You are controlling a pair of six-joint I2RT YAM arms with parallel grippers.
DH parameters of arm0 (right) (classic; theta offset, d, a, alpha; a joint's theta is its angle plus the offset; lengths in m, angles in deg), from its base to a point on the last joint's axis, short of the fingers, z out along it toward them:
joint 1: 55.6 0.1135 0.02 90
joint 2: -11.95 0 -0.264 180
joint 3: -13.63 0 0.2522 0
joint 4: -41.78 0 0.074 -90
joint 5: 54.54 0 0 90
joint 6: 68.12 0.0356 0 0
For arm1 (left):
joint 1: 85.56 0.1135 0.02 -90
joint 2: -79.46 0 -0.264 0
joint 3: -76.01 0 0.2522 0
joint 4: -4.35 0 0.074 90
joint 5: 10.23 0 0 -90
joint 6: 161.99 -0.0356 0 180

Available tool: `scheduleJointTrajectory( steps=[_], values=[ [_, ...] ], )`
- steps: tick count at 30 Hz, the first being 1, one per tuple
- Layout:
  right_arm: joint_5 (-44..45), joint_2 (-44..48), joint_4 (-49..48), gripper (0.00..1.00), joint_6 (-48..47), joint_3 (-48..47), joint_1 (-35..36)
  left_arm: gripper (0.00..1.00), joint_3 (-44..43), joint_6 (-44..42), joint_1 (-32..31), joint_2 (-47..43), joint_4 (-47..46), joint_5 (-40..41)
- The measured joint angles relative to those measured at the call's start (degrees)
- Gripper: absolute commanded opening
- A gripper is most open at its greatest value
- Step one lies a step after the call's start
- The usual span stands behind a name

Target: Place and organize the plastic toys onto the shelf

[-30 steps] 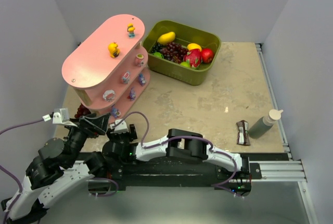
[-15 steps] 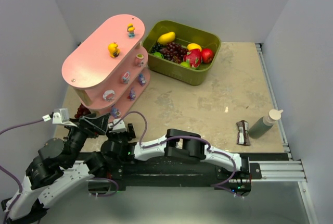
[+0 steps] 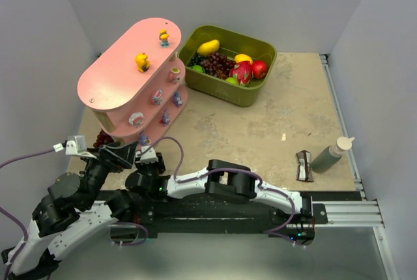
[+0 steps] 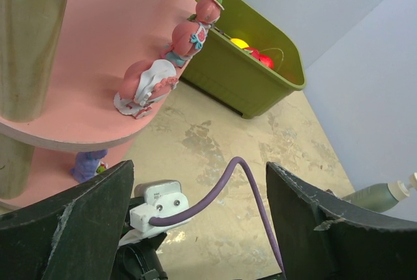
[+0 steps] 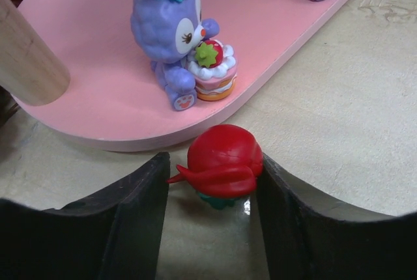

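Back-left of the bench (image 3: 273, 130): shelf (image 3: 114, 75), three pink tiers. Most of the plastic toys (image 3: 142, 62) already stand on it: two yellow on top, more along the middle and bottom boards. Olive bin (image 3: 238, 94) of fruit sits just right of it, not our job.

Step in hand, my read: picking up a stray off the bench at the shelf's near end.

Left hand (image 4: 199, 189): fingers wide apart, nothing held. It hovers by the middle board near the pink figurines (image 4: 146, 88). The right arm's purple cable (image 4: 241, 182) crosses below it.

Right hand (image 5: 212, 163): down at bench level, fingers partly apart, one on each side of the red toy (image 5: 221, 156). The right finger looks to be touching the cap, and the left sits at the brim tip. Can't tell if it's a real clamp yet. The toy is on the bench, just beside the bottom board's rim, with the purple bunny (image 5: 172, 32) right behind it on that board.

Next move calls for:
- squeeze until both pads bear on it
- lift straight up, clear of the rim
- set it on bare board beside the bunny

The cap is small and rounded, so it could squirt out. Keep the far finger off the bunny.
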Motion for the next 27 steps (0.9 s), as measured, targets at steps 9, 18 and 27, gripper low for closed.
scheduleJointTrajectory(
  steps=[9,18,27],
  values=[
    [-1.38,1.29,-0.87,0.19,1.81,1.88,-0.26,0.86,0.00,0.00,0.00,0.00,0.00,0.02],
    [-5.18,7.72,-3.30,0.18,2.97,11.85,-0.37,0.86,0.02,0.00,0.00,0.00,0.00,0.13],
    [-14.29,18.78,-5.68,0.17,1.64,27.15,-1.88,0.86,0.02,0.00,0.00,0.00,0.02,0.44]
  ],
)
